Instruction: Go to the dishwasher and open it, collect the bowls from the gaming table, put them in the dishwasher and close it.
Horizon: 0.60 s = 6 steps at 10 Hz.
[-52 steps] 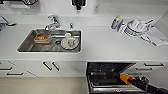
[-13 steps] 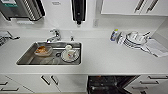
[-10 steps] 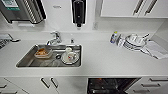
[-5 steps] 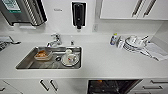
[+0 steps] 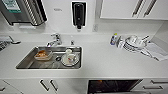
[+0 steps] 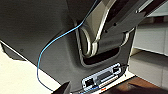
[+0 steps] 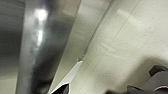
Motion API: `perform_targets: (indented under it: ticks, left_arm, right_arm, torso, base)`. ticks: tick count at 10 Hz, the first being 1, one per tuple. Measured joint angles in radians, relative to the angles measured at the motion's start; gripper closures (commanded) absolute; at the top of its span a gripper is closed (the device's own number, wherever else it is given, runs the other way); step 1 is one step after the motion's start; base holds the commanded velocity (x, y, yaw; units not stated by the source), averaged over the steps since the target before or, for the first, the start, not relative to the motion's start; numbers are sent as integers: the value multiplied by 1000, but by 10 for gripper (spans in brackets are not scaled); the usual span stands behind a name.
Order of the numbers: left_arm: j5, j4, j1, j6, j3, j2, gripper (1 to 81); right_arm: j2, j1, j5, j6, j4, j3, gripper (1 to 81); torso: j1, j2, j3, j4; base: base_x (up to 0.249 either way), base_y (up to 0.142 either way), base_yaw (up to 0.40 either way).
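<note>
The head view looks down on a white tabletop point(image 5: 105, 62) with a stainless sink point(image 5: 27, 65) let into it. In the sink lie a clear container with something orange inside point(image 5: 43, 54) and a white cup on a plate point(image 5: 70, 58); a chrome tap point(image 5: 56, 39) stands behind the basin. On the wall above hangs a black soap dispenser point(image 5: 79, 13), and toward the right end of the tabletop a stack of white dishes point(image 5: 133, 43) sits beside a small bottle point(image 5: 114, 39), with a cloth point(image 5: 156, 51) next to the stack. Below the tabletop's front edge the dishwasher point(image 5: 112, 86) shows as a dark opening, apparently with its door down, and a faint orange spot at its top edge is too blurred to name. White cabinet doors with slim handles point(image 5: 47, 85) flank it. The left wrist view shows the robot's own dark body and a blue cable point(image 6: 50, 47); the right wrist view shows pale floor point(image 7: 130, 45) and a shiny metal surface point(image 7: 35, 42). Whether either pincer is clenched or released, I cannot tell.
</note>
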Motion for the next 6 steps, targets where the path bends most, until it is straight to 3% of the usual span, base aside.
perform_targets:
  ticks: [1, 3, 6]
  left_arm:
    - [0, 0, 0, 0, 0, 0, 10]
    - [0, 0, -1, 0, 0, 6, 10]
    - [0, 0, -2, 0, 0, 8, 10]
  right_arm:
    - [-9, 2, 35, 4, -5, 11, 10]
    - [-7, -50, 32, 7, -61, -10, 10]
    - [67, -149, 20, 8, -209, -176, 10]
  torso:
    - [0, 0, 0, 0]
    - [0, 0, 0, 0]
    - [0, 0, 0, 0]
  base:
    - [0, 0, 0]
    - [0, 0, 0]
    - [0, 0, 0]
